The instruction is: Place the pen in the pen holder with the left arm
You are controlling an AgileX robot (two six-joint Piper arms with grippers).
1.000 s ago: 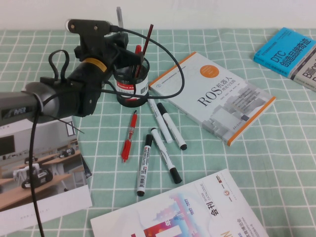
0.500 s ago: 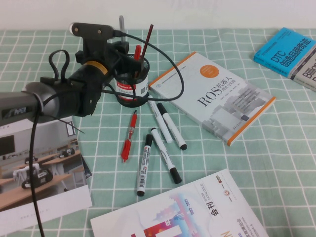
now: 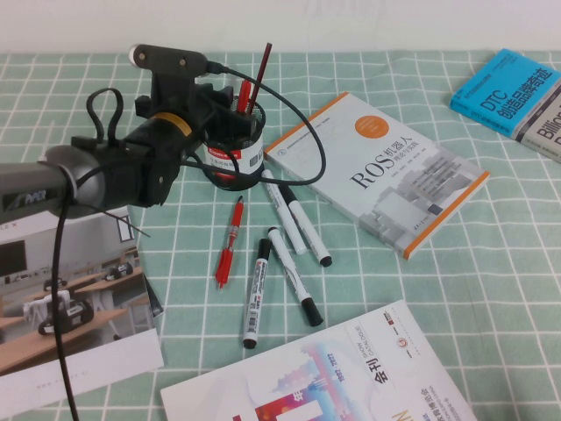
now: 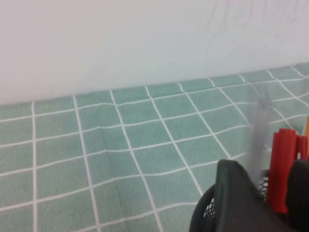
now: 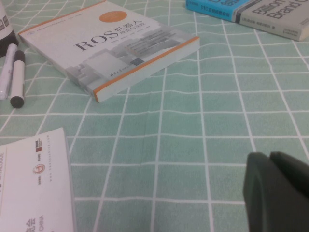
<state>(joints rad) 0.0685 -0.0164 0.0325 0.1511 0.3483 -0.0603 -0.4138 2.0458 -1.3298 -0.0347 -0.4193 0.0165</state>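
The black mesh pen holder (image 3: 235, 151) with its red-and-white label stands at the back left, and its rim shows in the left wrist view (image 4: 202, 213). The grey pen (image 4: 259, 129) stands upright in it, blurred, beside a red pen (image 4: 281, 166). In the high view the grey pen is hidden behind the arm. My left gripper (image 3: 221, 101) hovers right over the holder's near-left rim; its fingers (image 4: 236, 193) stand apart, one on each side of the pens, gripping nothing. My right gripper (image 5: 276, 193) hangs low over bare tablecloth, shut and empty; it is out of the high view.
A red pen (image 3: 230, 241) and several white black-capped markers (image 3: 294, 276) lie in front of the holder. The ROS book (image 3: 377, 171) lies to the right, blue books (image 3: 517, 92) at the far right, a magazine (image 3: 333, 377) at the front and a booklet (image 3: 70, 307) at the left.
The grey pen stuck up above the left gripper before; it has sunk out of the high view into the holder. The left gripper has dropped slightly toward the holder.
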